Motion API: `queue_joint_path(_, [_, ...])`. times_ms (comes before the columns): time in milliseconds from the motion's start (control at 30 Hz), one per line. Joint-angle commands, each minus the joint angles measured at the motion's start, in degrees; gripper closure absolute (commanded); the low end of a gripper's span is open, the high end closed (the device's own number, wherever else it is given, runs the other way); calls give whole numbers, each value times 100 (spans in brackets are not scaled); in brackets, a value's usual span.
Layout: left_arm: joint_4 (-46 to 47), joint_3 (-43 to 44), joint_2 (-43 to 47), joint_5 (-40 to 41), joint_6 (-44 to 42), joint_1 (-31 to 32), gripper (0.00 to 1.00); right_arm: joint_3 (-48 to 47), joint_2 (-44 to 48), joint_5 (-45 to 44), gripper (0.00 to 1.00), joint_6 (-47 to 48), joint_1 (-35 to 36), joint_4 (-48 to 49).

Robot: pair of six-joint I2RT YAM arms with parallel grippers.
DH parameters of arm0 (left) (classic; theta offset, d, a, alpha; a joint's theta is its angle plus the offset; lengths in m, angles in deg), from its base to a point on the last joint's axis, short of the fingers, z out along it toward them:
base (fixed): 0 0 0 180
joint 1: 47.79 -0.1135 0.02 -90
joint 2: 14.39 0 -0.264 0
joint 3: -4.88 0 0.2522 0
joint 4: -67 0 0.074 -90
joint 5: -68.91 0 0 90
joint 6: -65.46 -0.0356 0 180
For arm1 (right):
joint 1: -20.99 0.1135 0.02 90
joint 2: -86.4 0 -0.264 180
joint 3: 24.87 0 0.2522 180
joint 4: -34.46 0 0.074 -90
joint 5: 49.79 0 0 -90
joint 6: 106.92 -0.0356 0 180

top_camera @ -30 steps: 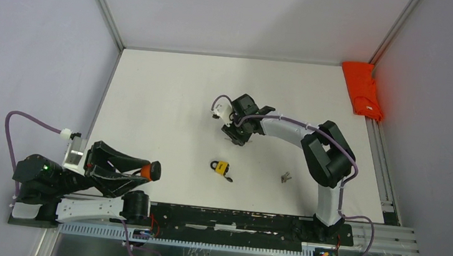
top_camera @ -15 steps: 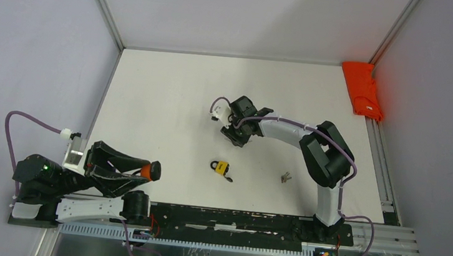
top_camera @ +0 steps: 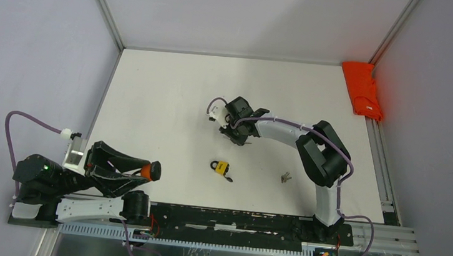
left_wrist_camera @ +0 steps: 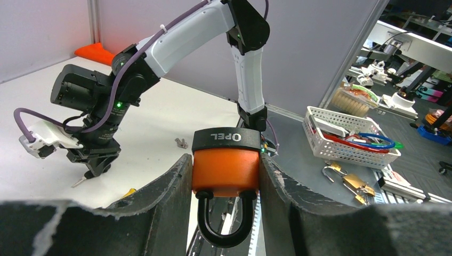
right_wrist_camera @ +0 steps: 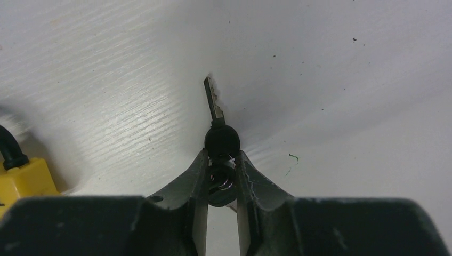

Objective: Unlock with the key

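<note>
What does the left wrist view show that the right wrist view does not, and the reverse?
Only left wrist: the orange padlock clamped in the left gripper, shackle toward the wrist, and the right arm. Only right wrist: the key's black head pinched between the right gripper's fingers, blade pointing away. Both: the white table and the right gripper itself.

Even white light from overhead leaves the table (top_camera: 170,97) bright, almost washed out, in the top view. Close up, a broad soft shadow falls across it beyond the key (right_wrist_camera: 215,104); the fingers (right_wrist_camera: 176,213) of the right gripper (right_wrist_camera: 222,156) are dark and blurred, the orange padlock (left_wrist_camera: 226,170) crisp
</note>
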Motion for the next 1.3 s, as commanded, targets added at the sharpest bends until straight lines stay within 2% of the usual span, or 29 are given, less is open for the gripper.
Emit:
queue_joint_path(0, [314,45,51,91,67,31,98,-69,-334,-400,80,-6,97,-180])
queue_joint_path(133, [299,30,51,113,63,30,98,-44,-213,-605,92,-222,89,-32])
queue_joint_path(233, [277,28,51,171,50,31,98,-27,34,-375,97,-407,46,123])
queue_joint_path(533, [217,45,51,247,107,36,98,362,772,947,100,-1203,-503,781])
queue_joint_path(733, [218,28,51,250,96,29,98,1019,1096,2607,100,-2291,-1278,1778])
queue_joint_path(900, [210,3,49,317,65,31,98,1356,1106,3365,100,-2850,-1560,2394])
queue_joint_path(1000, [200,-31,51,345,59,26,98,1405,1041,3448,100,-2988,-1619,2546])
queue_joint_path(1100, [202,-43,51,351,64,31,98,1312,938,3094,100,-2927,-1643,2244])
queue_joint_path(1267, [212,-34,50,364,55,30,98,1391,779,2765,100,-3449,-1853,2130])
